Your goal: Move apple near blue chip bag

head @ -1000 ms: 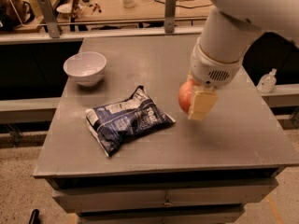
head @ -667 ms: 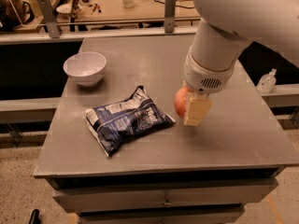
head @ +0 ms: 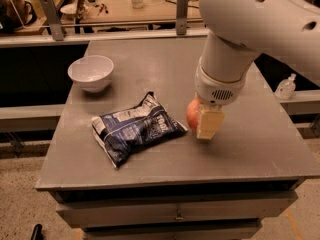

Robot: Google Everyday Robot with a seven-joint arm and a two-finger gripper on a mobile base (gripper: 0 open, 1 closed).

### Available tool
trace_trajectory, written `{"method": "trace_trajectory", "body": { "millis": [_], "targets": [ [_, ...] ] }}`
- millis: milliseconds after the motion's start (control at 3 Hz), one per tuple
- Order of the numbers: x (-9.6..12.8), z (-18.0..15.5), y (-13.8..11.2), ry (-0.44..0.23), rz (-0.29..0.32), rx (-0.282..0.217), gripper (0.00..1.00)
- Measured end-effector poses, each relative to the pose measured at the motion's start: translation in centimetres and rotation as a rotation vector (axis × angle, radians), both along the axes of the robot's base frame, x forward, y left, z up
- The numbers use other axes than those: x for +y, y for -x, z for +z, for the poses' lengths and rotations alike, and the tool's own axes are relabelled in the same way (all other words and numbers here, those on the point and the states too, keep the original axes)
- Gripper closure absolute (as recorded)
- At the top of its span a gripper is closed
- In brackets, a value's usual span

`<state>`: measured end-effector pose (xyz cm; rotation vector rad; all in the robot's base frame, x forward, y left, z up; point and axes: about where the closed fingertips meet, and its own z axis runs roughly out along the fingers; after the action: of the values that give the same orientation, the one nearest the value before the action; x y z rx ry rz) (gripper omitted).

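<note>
- The gripper (head: 199, 128) hangs from the big white arm (head: 235, 39), just to the right of the blue chip bag (head: 135, 129), and points down at the grey table (head: 150, 59).
- The apple (head: 192, 114) is clamped in the gripper. It sits tight against the left face of the one cream-coloured finger (head: 210, 126) that shows. The other finger is hidden behind the fruit.
- The finger's tip reaches lower than the underside of the apple. Only the apple's left half is visible, and the wrist and finger cover the rest.
- The apple is just beside the right corner of the blue chip bag, with a thin strip of table between them. It is hard to tell whether it touches the tabletop.
- One apple, orange-red.
- One blue chip bag, crumpled, lying flat with its white print facing up.
- One white bowl (head: 91, 73), upright, beyond the blue chip bag and to its left, well apart from it.
- One small clear bottle (head: 286, 87), far to the right of the blue chip bag, off the table on a lower ledge.
</note>
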<state>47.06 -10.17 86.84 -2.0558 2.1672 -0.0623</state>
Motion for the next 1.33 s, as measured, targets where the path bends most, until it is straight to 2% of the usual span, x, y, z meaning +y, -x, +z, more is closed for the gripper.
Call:
{"method": "trace_trajectory", "body": {
  "millis": [667, 1000, 1333],
  "targets": [
    [1.6, -2.0, 0.3, 0.002, 0.029, 0.005, 0.35],
    [1.6, -2.0, 0.3, 0.003, 0.029, 0.004, 0.12],
    [1.2, -1.9, 0.4, -0.008, 0.033, 0.004, 0.00]
  ]
}}
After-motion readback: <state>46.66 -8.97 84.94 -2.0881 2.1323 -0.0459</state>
